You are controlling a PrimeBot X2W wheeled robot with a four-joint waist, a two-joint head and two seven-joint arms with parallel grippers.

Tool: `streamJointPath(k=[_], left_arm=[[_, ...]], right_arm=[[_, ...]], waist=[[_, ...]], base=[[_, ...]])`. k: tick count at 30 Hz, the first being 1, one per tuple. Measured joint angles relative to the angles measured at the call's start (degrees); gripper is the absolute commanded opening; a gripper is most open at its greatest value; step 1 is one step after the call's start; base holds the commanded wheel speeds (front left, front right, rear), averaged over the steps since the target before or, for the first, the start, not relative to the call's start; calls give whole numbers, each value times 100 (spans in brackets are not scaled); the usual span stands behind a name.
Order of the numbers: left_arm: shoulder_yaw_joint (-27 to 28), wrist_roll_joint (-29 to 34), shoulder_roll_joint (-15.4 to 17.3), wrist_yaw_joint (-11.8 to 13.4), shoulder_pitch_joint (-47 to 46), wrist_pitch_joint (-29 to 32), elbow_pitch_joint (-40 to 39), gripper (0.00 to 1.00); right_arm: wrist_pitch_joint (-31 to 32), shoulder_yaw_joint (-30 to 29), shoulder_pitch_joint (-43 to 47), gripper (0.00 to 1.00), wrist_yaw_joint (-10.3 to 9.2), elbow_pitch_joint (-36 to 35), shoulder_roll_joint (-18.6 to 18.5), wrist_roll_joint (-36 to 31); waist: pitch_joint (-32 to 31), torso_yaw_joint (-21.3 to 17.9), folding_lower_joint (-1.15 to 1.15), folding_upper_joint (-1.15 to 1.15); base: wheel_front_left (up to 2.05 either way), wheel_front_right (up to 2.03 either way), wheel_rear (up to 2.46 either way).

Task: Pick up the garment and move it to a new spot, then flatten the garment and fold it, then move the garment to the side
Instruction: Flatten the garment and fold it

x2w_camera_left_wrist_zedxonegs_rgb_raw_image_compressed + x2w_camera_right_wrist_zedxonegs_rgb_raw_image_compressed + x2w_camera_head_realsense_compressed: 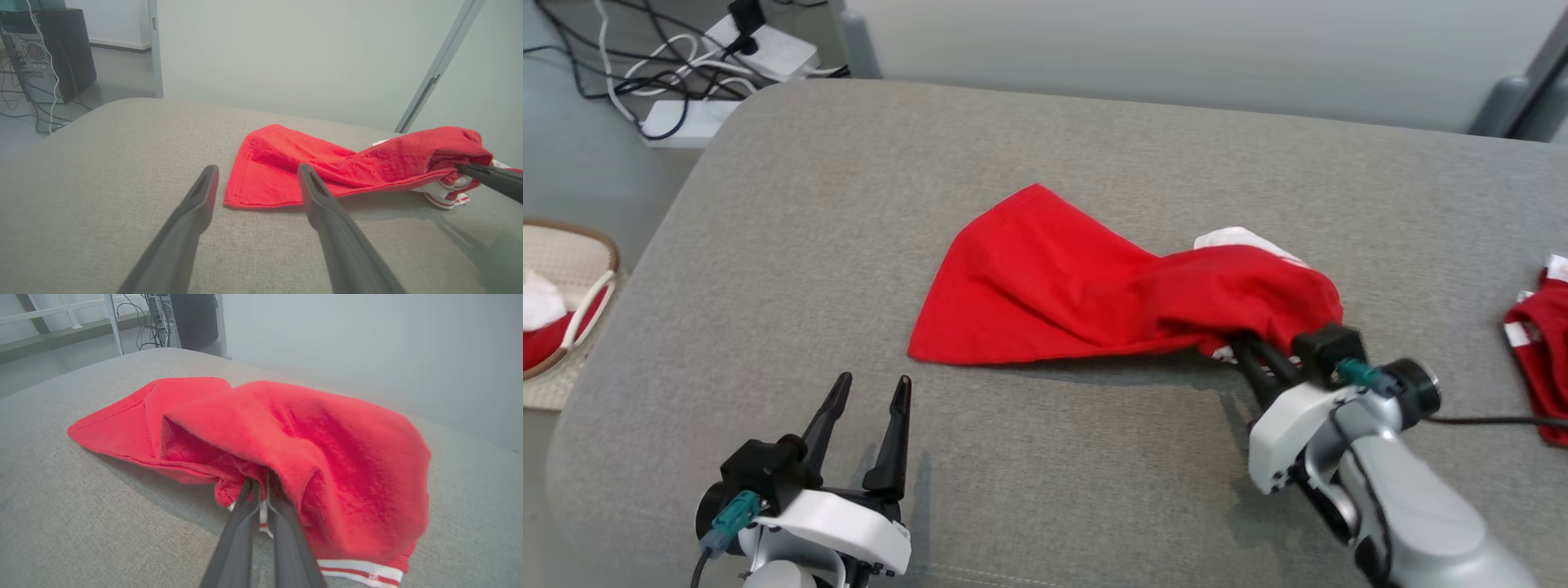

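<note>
The red garment [1078, 294] lay in the middle of the grey bench [768, 245], one flat corner pointing to 11 o'clock. Its 4 o'clock end was bunched and raised off the surface. There the right tool [259, 488] was pinched tight on the cloth. The left tool [873, 382] sat at the garment's 7 o'clock, fingers spread wide, holding nothing, apart from the fabric.
</note>
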Motion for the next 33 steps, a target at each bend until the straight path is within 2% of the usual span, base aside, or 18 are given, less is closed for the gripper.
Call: streamJointPath(k=[7, 10, 11, 12, 13, 18, 22, 33], left_arm=[[-242, -13, -1, -43, -1, 0, 221, 100], [-389, -13, -4, -43, -3, 0, 422, 100], [-447, -13, -2, -43, -9, 0, 503, 100], [-505, -12, -2, -43, -16, 0, 589, 100], [-570, -9, -2, -44, -47, 1, 693, 100], [-842, 16, -2, -46, -390, 0, 1235, 100], [-946, 175, -8, -49, -692, 1, 1733, 100], [-508, 252, -21, -43, -1185, 1, 2338, 100]], right_arm=[[768, 263, -190, 0, 0, -1005, -829, 500], [1207, 436, -155, 3, 0, -1334, -988, 722], [1373, 465, -133, 38, 0, -1415, -1006, 800], [1491, 488, -102, 81, 0, -1475, -1015, 854], [1545, 490, -37, 100, 0, -1569, -1017, 891], [1757, 398, 200, 100, 0, -1829, -1065, 861], [1769, 29, 367, 100, 0, -1995, -1147, 781], [1742, -677, 706, 100, 0, -2409, -975, 435]], waist=[[-133, -379, 0, 0], [-137, -461, 0, 0], [-127, -474, 0, 0], [-112, -485, 0, 0], [-95, -498, 0, 0], [-14, -618, 0, 0], [49, -770, 0, 0], [306, -1163, 0, 0]], base=[[0, 0, 0], [0, 0, 0], [0, 0, 0], [0, 0, 0], [0, 0, 0], [0, 0, 0], [0, 0, 0], [0, 0, 0]])
